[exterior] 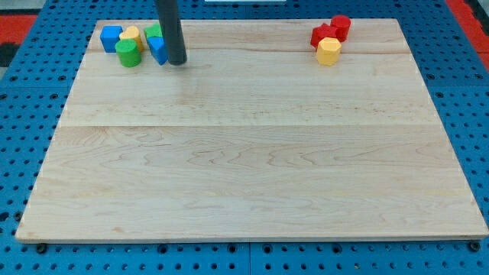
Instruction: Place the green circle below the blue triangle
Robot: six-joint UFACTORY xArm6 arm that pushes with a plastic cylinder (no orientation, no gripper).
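The green circle (128,53) stands near the board's top left corner, at the lower left of a tight cluster. The blue triangle (157,50) lies just to its right, partly hidden by my rod. My tip (177,63) rests on the board right against the blue triangle's right side, about 60 px right of the green circle. A yellow block (131,35) sits just above the green circle, a blue block (111,37) to its upper left, and another green block (153,32) above the blue triangle.
At the top right stand two red blocks (324,34) (341,26) and a yellow hexagonal block (328,51) just below them. The wooden board (252,153) lies on a blue pegboard surface.
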